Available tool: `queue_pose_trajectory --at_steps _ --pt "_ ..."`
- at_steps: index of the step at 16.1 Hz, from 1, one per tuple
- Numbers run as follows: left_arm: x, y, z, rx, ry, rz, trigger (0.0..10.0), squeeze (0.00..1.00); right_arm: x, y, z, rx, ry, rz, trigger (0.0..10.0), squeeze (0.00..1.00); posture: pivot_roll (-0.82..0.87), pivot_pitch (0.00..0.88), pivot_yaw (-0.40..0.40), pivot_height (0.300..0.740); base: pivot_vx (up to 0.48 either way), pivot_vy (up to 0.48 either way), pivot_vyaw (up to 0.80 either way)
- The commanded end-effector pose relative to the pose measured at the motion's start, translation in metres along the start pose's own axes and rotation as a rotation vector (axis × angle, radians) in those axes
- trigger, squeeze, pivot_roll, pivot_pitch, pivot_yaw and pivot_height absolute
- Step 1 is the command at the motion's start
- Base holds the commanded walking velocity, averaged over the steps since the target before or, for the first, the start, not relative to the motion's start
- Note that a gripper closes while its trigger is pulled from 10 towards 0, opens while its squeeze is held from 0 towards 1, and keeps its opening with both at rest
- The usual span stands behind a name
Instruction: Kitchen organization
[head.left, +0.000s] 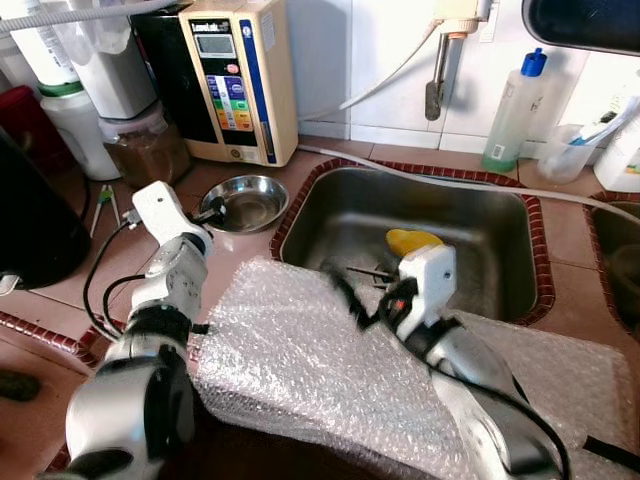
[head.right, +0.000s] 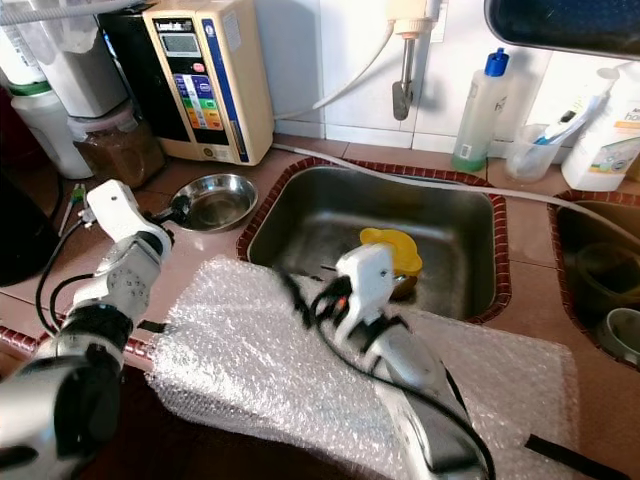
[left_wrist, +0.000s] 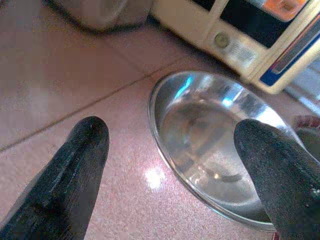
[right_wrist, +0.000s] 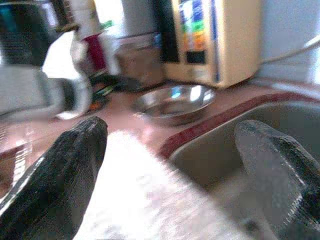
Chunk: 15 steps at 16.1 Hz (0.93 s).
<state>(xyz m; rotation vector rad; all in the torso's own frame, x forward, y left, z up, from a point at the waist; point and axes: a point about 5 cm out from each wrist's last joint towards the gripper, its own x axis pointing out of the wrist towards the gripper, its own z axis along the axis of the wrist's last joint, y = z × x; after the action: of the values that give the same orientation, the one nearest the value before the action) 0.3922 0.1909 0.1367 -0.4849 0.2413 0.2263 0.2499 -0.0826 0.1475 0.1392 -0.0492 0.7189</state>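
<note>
A shallow steel bowl (head.left: 247, 201) sits on the tiled counter to the left of the sink (head.left: 470, 215). My left gripper (head.left: 212, 211) is open and low over the counter right at the bowl's near-left rim; in the left wrist view one finger (left_wrist: 75, 170) is over the tiles and the other (left_wrist: 280, 175) over the bowl (left_wrist: 215, 150). My right gripper (head.left: 350, 285) is open with nothing in it, hovering above a sheet of bubble wrap (head.left: 300, 360) at the sink's front-left corner and pointing towards the bowl (right_wrist: 175, 100). A yellow object (head.left: 412, 240) lies in the sink.
A cream water machine (head.left: 240, 80) and a brown-filled jar (head.left: 145, 150) stand behind the bowl. A tap (head.left: 440, 70) and hose hang over the sink, with a blue-capped bottle (head.left: 515, 110) to its right. A second basin (head.right: 600, 270) lies at far right.
</note>
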Motion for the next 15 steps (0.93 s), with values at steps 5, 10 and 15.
queue_pose_trajectory --at_steps 5,10,15 --pt "0.003 -0.005 0.002 -0.037 0.058 0.026 10.0 0.0 -0.001 0.017 0.004 0.025 0.023 0.052 10.0 0.0 -0.22 0.037 0.156 0.74 0.0 0.0 0.0" --pt "0.001 0.003 -0.013 -0.044 0.128 0.076 7.6 0.0 -0.003 0.018 0.006 0.025 0.036 0.045 10.0 0.0 -0.24 0.036 0.163 0.74 0.0 0.0 0.0" --pt "0.001 0.014 -0.015 -0.118 0.145 0.106 0.0 0.0 -0.003 0.017 0.005 0.024 0.048 0.041 10.0 0.0 -0.24 0.031 0.16 0.74 0.0 0.0 0.0"
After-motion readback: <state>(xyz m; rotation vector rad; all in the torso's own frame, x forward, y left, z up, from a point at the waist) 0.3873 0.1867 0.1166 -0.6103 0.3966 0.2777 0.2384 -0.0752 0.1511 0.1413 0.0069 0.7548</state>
